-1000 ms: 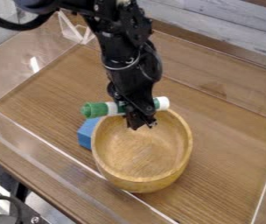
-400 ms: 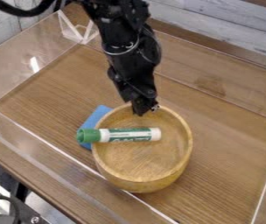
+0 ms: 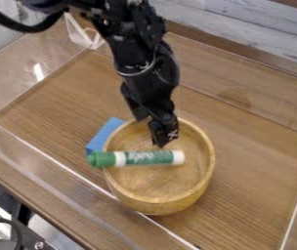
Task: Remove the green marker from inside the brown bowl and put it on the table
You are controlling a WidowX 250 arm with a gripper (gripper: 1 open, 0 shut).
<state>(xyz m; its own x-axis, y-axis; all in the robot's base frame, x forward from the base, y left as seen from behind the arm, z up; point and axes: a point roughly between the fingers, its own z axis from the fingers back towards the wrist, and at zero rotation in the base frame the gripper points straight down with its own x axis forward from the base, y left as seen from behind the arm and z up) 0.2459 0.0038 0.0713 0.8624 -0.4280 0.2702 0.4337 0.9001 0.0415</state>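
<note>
The green marker (image 3: 141, 157) lies on its side across the left part of the brown bowl (image 3: 178, 203). Its green cap rests on the bowl's left rim and pokes out past it, while the white barrel points right over the bowl's inside. My gripper (image 3: 163, 127) hangs just above the bowl's far rim, pointing steeply down. It is open, holds nothing, and stands a little above and behind the marker. The bowl sits on the dark wood table (image 3: 60, 98), near its front edge.
A blue block (image 3: 108, 131) lies on the table against the bowl's left side, partly hidden by the marker's cap. Clear acrylic walls (image 3: 34, 171) edge the tabletop on the left and front. Bare wood stretches to the left and behind the arm.
A second ago the gripper was shut on the marker above the bowl's far rim. It has opened, and the marker has dropped to lie across the bowl's left rim.
</note>
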